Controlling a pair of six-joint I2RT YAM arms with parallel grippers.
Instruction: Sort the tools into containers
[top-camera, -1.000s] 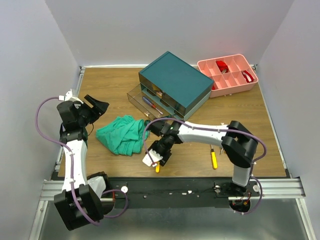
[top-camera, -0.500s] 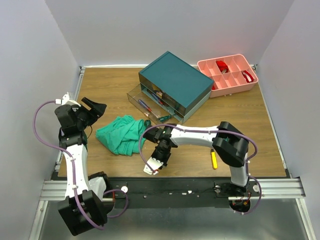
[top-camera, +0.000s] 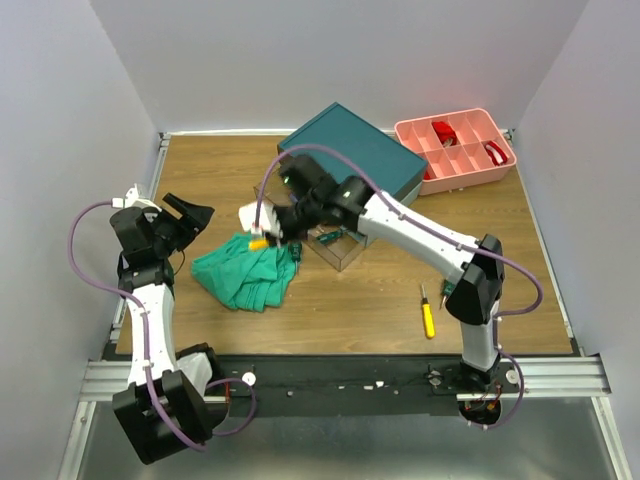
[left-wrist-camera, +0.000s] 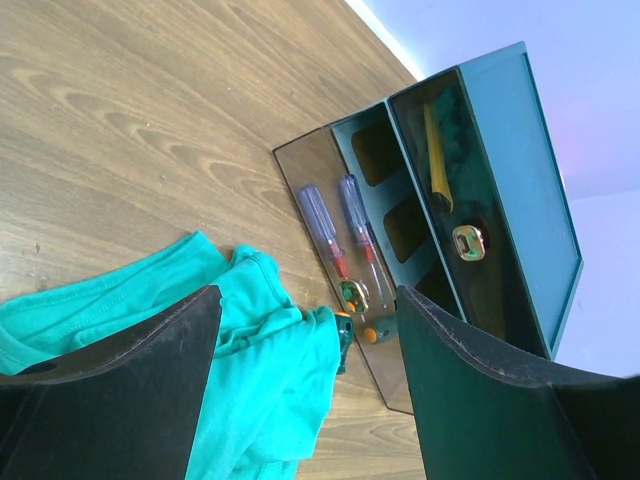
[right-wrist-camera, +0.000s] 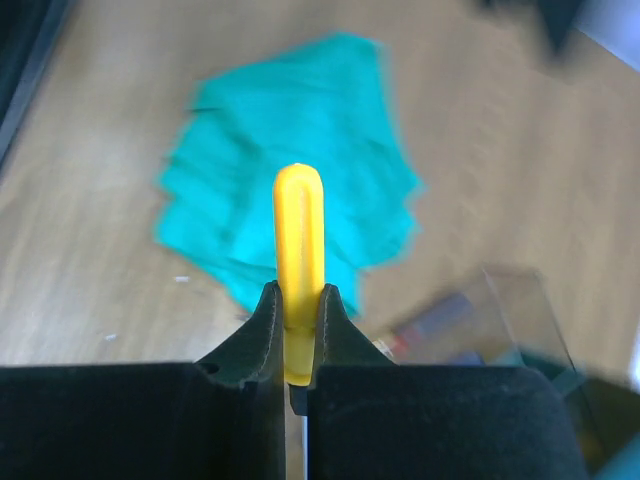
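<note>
The jaws of the right gripper (right-wrist-camera: 298, 300) hold a yellow screwdriver (right-wrist-camera: 299, 225) above the green cloth (right-wrist-camera: 340, 120); the left gripper (left-wrist-camera: 308, 300) stands with its jaws wide.

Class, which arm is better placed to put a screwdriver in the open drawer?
Right. The right gripper holds a yellow screwdriver near the drawer; the left gripper is open, empty, farther away.

Right gripper (top-camera: 263, 238) tight on a yellow-handled screwdriver (top-camera: 257, 243) above the green cloth (top-camera: 240, 272), near the teal box (top-camera: 360, 158)
</note>
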